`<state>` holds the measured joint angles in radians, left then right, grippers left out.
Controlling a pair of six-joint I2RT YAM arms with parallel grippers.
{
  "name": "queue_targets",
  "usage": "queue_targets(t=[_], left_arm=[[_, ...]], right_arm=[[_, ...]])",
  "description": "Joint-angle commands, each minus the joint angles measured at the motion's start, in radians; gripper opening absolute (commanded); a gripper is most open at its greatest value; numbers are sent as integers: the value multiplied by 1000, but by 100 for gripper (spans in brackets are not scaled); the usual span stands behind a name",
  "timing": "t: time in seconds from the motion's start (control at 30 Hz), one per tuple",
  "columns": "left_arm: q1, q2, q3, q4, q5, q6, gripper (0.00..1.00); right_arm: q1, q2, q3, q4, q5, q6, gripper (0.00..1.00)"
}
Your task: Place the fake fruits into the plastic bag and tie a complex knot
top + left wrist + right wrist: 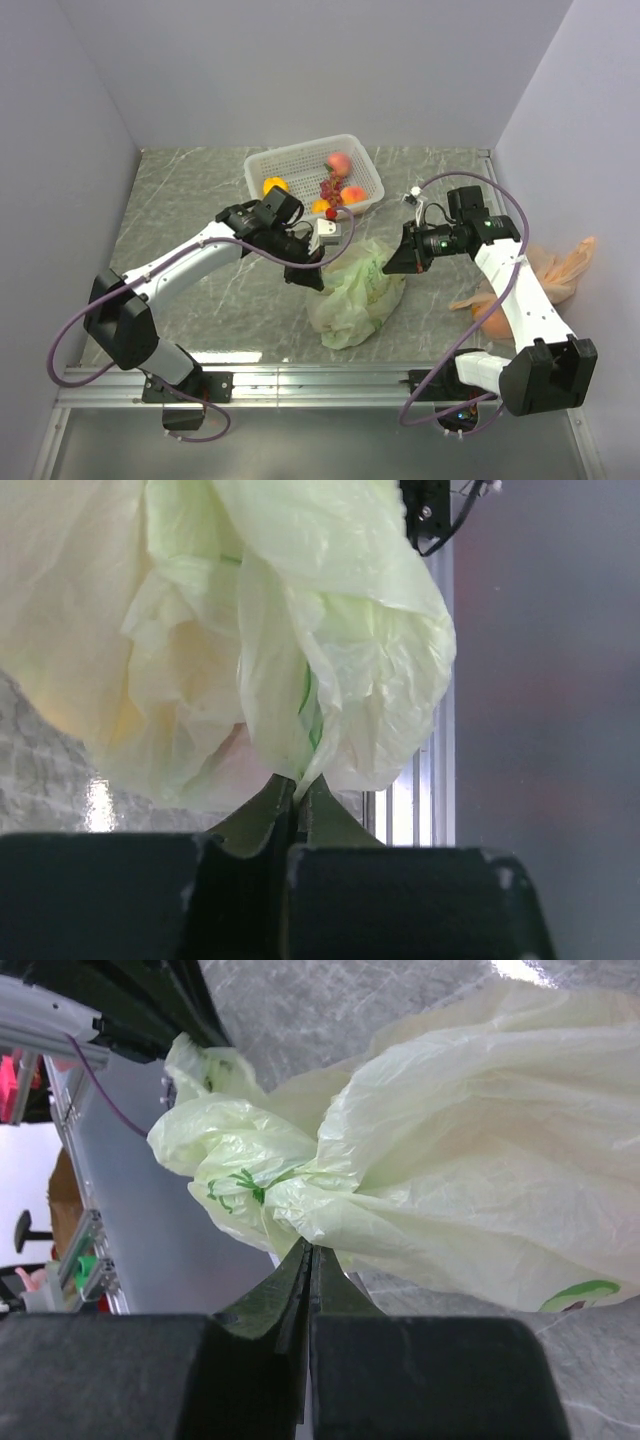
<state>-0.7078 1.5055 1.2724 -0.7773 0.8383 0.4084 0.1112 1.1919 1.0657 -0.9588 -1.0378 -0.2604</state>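
The plastic bag [352,295] sits in the middle of the picture, pinched tight by the left gripper [296,783] and the right gripper [310,1252], so a hard pull apart could rip its thin skin or let it slip out.

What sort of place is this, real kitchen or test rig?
Probably a lab robot cell, not a kitchen: plain pale walls box in a marble-pattern tabletop, an aluminium rail runs along its near edge, and props lie on it: a white lattice basket of fake fruits, a pale green plastic bag.
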Motion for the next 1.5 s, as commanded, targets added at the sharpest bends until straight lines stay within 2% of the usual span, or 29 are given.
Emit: queue_targets(t=[0.0,0.07,0.33,0.5,0.67,0.83,1.0,1.03,1.07,1.1,1.13,1.17,1.2,1.23,1.33,1.4,1.47], left_arm=[[14,-34,-34,12,-21,20,0],[28,-65,-68,4,-27,10,0],[218,-143,-208,-54,-125,-46,0],[284,-234,-241,-68,-215,-23,0],[352,-283,-251,-148,-263,36,0],[353,-307,-272,-145,-256,81,0],[285,-275,-257,-71,-162,107,2],[271,-268,-254,-54,-154,109,7],[248,-265,-246,-42,-148,107,27],[242,-258,-240,-24,-137,107,39],[240,-260,-232,-17,-107,110,51],[238,-263,-225,-7,-97,109,69],[240,-271,-220,3,-91,112,89],[238,-292,-217,15,-82,116,99],[240,-340,-208,58,-87,141,99],[238,-372,-225,98,-113,113,99],[238,-392,-251,131,-113,156,99]], right_arm=[[-19,-3,71,-92,-16,-98,0],[-36,-6,77,-116,-11,-140,0],[-174,24,103,-297,41,-371,0],[-263,81,161,-350,54,-451,0],[-352,129,200,-354,108,-523,0],[-332,86,114,-295,157,-563,0],[-187,-1,16,-150,191,-490,0],[-139,-17,8,-137,199,-472,0],[-125,-24,8,-105,209,-461,5],[-119,-37,14,-91,222,-442,32],[-117,-38,25,-86,231,-441,47],[-119,-43,36,-86,245,-442,59],[-117,-48,60,-92,258,-462,66],[-117,-52,72,-106,280,-482,79],[-116,-83,94,-144,306,-552,82],[-62,-113,73,-147,331,-592,82],[-6,-136,45,-108,373,-606,83]])
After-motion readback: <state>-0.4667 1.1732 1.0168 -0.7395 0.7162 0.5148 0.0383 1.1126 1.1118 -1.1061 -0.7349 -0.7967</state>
